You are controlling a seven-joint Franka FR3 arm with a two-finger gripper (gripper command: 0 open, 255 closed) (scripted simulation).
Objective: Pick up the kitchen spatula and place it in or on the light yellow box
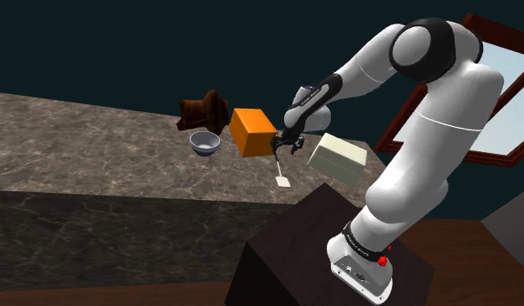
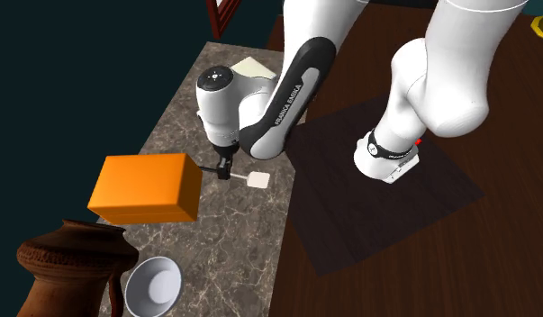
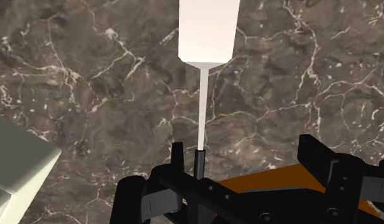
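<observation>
Marbled brown stone covers the desk [image 1: 95,139]. Low over it, the pincer [image 3: 246,147] stands released, its fingers wide apart. The white spatula [image 3: 208,28] has its dark handle end between them, close by one finger but unclasped, with the blade pointing away. By my judgement the grasp is not yet made. Lifting it and carrying it to the pale yellowish box [image 1: 338,156], just beside the pincer, remain.

The arm [image 2: 292,86] hides most of the pale box [image 2: 248,66] (second exterior view).
</observation>
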